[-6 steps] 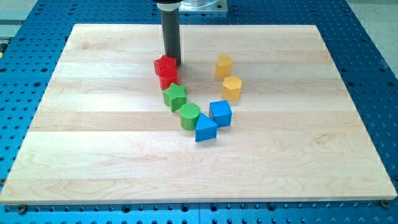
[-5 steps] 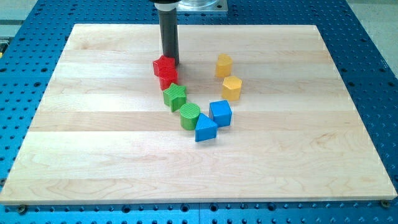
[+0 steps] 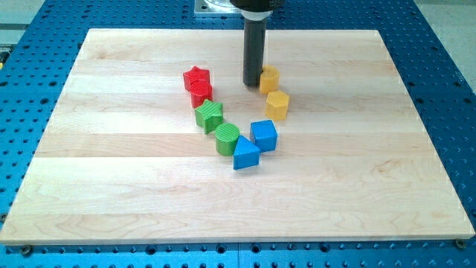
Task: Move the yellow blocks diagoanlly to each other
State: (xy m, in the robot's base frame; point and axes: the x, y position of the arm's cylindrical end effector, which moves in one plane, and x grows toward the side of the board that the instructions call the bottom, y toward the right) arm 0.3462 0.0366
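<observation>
Yellow blocks [image 3: 269, 78] [image 3: 277, 105] line up top-to-bottom; my tip [image 3: 252, 84] touches the upper's left.

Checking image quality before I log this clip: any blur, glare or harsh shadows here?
Camera view: sharp throughout, blocks crisp; lighting even and soft; only faint shadows beside the rod near my tip and the upper yellow block; mild sheen on the wooden board, no washed-out glare.

rod [image 3: 253, 45]: top cut by view's top | upper yellow block [image 3: 270, 78]: left edge in front of rod
</observation>
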